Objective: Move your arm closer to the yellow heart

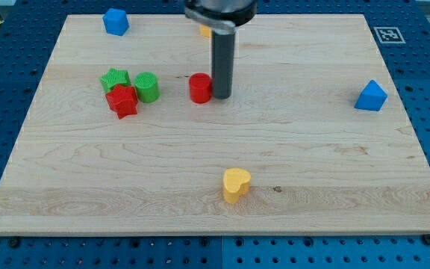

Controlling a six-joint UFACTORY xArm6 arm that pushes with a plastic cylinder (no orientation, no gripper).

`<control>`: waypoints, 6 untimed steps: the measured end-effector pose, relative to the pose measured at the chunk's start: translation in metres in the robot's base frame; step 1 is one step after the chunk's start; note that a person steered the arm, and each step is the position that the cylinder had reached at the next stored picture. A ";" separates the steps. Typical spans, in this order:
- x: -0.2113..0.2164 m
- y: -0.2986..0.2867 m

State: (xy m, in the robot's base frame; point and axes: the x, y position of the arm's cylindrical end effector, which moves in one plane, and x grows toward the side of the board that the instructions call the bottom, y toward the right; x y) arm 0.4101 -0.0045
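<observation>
The yellow heart (236, 184) lies near the view's bottom, about mid-width on the wooden board (312, 149). My tip (222, 96) rests on the board well above the heart, right beside the right side of a red cylinder (200, 87); whether it touches the cylinder cannot be told. The rod runs straight up from the tip to the arm's mount at the view's top.
A green star (115, 79), a red star (122, 101) and a green cylinder (147, 87) cluster at the left. A blue block (116, 21) sits top left, a blue block (370, 96) at the right. A yellow block (205, 31) is partly hidden behind the rod.
</observation>
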 end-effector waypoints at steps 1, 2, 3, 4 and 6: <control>0.013 -0.032; 0.022 -0.060; 0.032 -0.042; 0.060 0.031; 0.119 0.007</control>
